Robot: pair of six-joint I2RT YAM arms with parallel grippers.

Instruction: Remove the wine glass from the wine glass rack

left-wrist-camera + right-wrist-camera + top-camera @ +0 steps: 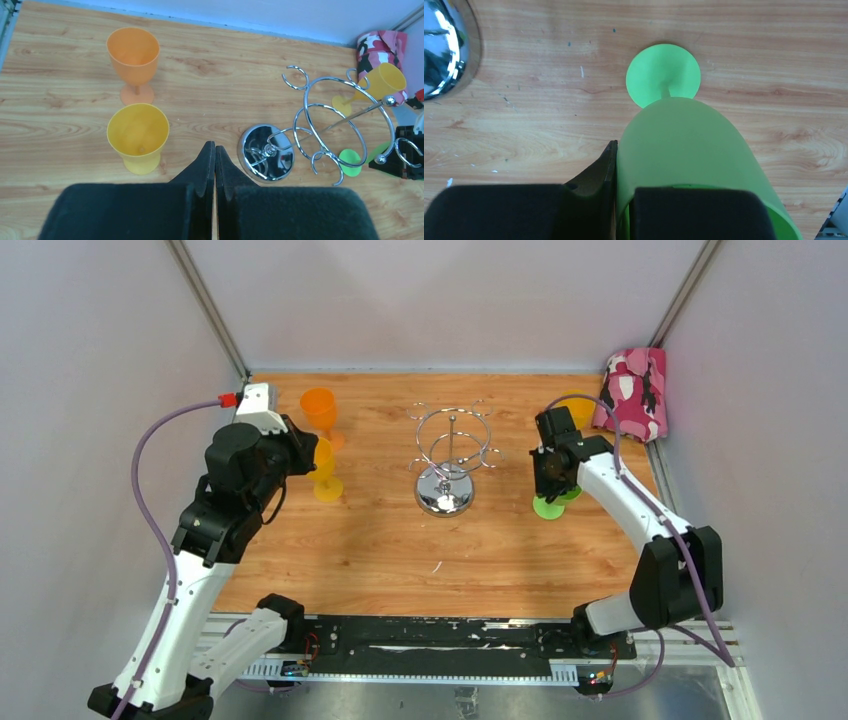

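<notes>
The chrome wine glass rack stands mid-table with nothing on its curled arms; it also shows in the left wrist view. My right gripper is shut on the rim of a green wine glass, one finger outside the wall and one inside. The glass is upright to the right of the rack, its round foot at or just above the wood. My left gripper is shut and empty, left of the rack and beside a yellow glass.
An orange glass stands behind the yellow one at the left. Another yellow glass stands upright at the back right by a pink camouflage cloth. Walls close in the table on three sides.
</notes>
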